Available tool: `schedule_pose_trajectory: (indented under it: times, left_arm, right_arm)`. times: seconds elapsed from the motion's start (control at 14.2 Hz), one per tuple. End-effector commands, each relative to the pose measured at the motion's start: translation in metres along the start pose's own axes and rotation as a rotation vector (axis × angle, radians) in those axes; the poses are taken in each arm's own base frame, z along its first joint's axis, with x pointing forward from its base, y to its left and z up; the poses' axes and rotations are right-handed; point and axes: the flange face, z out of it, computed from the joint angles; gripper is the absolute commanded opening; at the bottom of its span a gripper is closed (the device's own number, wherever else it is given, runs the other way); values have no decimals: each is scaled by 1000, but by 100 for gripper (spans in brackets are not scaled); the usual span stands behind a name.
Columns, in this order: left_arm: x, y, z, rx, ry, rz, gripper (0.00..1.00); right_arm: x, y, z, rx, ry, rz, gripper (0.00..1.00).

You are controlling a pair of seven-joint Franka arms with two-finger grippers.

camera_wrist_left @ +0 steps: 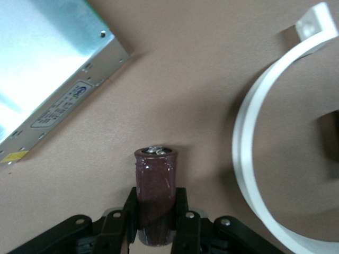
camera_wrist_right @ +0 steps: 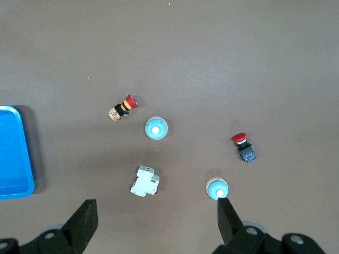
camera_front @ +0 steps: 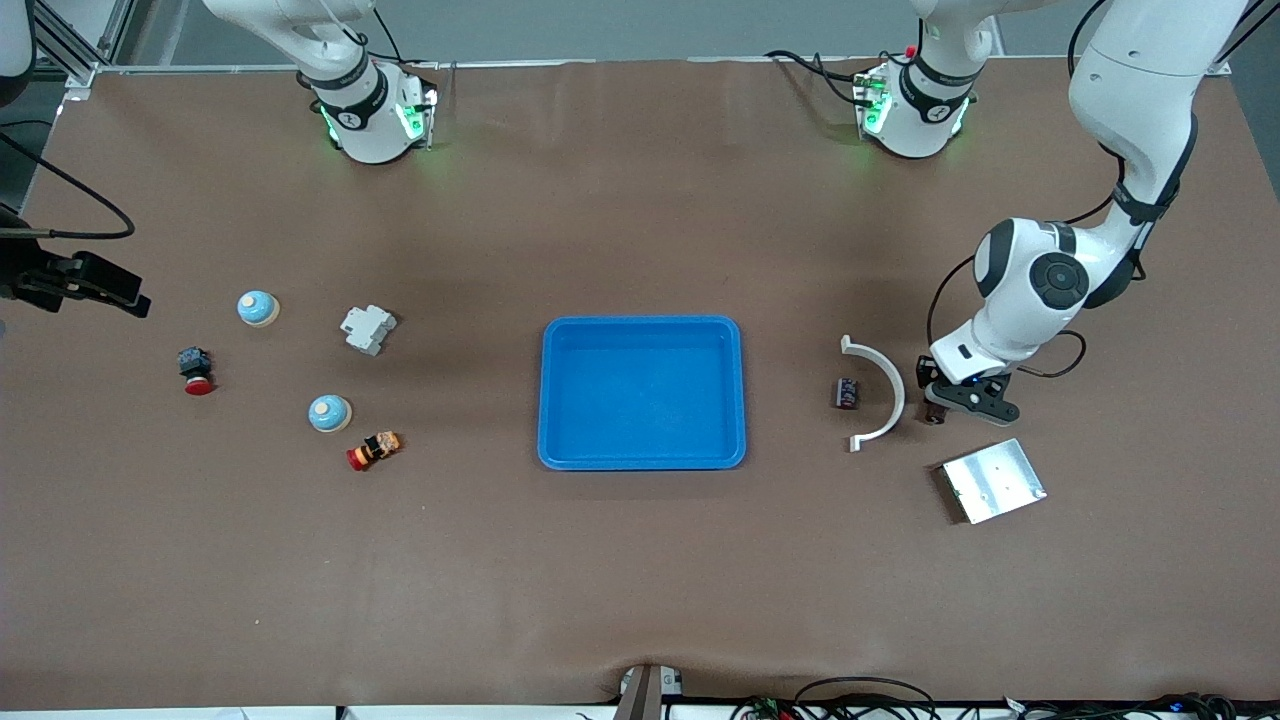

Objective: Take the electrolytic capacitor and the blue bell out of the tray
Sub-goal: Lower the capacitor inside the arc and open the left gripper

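Front view: left gripper (camera_front: 935, 412) clamped on capacitor (camera_front: 933, 415), beside white curved bracket (camera_front: 882, 392) and metal box (camera_front: 992, 480). Left wrist view: fingers (camera_wrist_left: 185, 222) pinching capacitor (camera_wrist_left: 155, 193). Right wrist view: right gripper (camera_wrist_right: 154, 222) spread wide, holding nothing, high over two bells (camera_wrist_right: 156, 128) (camera_wrist_right: 217, 188).

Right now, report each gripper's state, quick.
Left gripper: shut on the capacitor, low beside the white curved bracket.
Right gripper: open, holding nothing, high over the bells' end of the table.
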Motion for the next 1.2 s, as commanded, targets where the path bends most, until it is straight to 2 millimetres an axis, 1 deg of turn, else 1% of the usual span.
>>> schedule_pose_trajectory:
  times: [0.0,0.78,1.13]
  left_arm:
    - [4,-8,1,9,19,21,0]
    - [1,-6,5,3,10,16,0]
    - [-6,-1,2,3,-5,-18,0]
  right_arm:
    - [-1,3,-5,-12,4,-6,100]
    - [-2,2,-5,-3,-2,-3,100]
    - [-2,3,-5,-3,-2,-1,100]
